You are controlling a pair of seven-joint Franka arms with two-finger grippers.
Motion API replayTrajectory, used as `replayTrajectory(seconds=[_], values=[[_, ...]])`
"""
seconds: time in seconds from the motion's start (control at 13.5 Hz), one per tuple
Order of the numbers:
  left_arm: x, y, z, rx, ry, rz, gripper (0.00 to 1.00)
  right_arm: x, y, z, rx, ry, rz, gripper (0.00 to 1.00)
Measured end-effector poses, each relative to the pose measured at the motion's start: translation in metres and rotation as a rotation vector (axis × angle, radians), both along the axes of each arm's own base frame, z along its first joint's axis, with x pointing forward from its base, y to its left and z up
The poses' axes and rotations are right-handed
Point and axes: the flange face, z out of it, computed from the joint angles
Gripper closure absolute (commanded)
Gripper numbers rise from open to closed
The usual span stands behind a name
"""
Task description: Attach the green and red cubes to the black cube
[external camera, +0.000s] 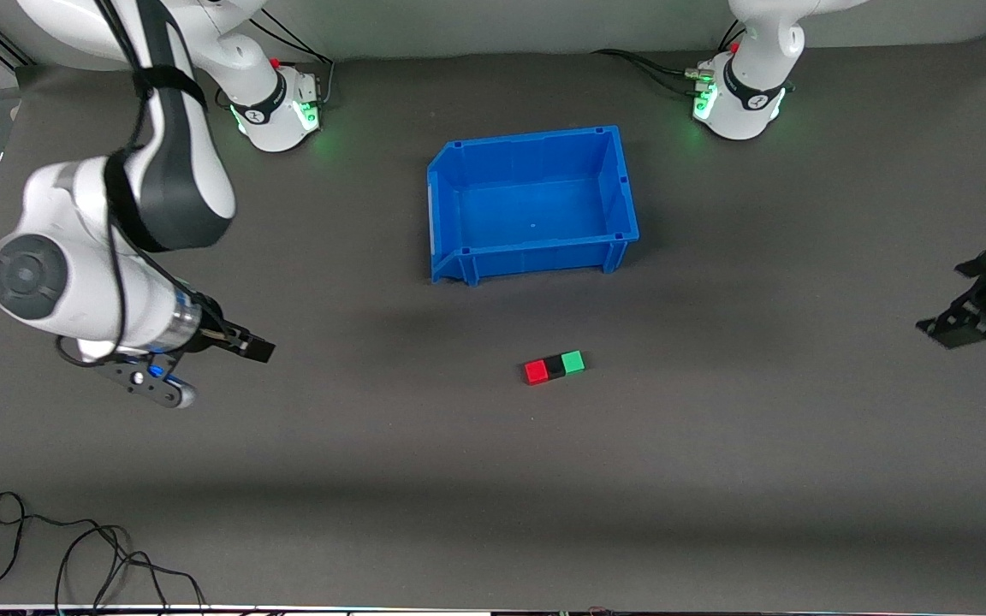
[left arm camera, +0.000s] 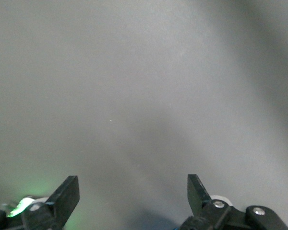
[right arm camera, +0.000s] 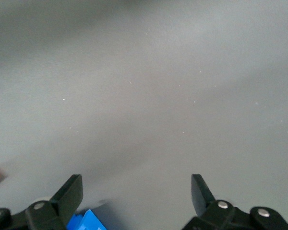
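The desk is lying under a dark grey mat, and it is carrying all the things. The two arms are standing at its two ends, both moving and well apart from the cubes.

The blue bin is sitting in the middle of the desk, between the two bases, and its inside is showing only its own blue floor.

The right hand is hanging over the mat toward the right arm's end of the desk. In the right wrist view its two fingers are standing wide apart, and nothing is sitting between them; a corner of something red and a bit of blue are showing at the edge of that view. The left hand is hanging over the mat at the left arm's end of the desk. In the left wrist view the fingers are also spread wide and are holding nothing, with only bare mat under them.

The three cubes are lying in one short row on the mat, nearer to the front camera than the bin. The black cube is sitting in the middle. The red cube is touching it on the side toward the right arm, and the green cube is touching it on the side toward the left arm.
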Motion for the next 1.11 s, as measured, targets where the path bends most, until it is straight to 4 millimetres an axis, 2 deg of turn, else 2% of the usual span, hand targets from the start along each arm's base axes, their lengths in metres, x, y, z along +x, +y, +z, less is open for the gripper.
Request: replayTrajectory(seconds=[0.22,0.37,0.59,0.74,0.89,1.11], values=[[-0.009,0.015,0.035,-0.038,0.006,-0.104,0.0,-0.007,-0.005,0.023,0.027,-0.028,0.015,0.0],[-0.01,0.018,0.044,-0.061,-0.004,-0.176,0.0,-0.011,-0.012,0.031,0.027,-0.037,0.039,0.0],[-0.009,0.002,0.05,-0.136,-0.02,-0.495,0.0,-0.019,-0.028,0.048,-0.035,-0.06,0.089,0.0],[-0.012,-0.006,0.059,-0.161,-0.035,-0.679,0.0,-0.026,-0.043,0.057,-0.007,-0.064,0.15,0.0],[-0.016,-0.014,0.069,-0.164,-0.048,-0.757,0.0,-0.035,-0.063,0.069,0.027,-0.073,0.169,0.0],[-0.018,-0.022,0.071,-0.176,-0.05,-0.849,0.0,-0.057,-0.082,0.091,0.05,-0.084,0.166,0.0]])
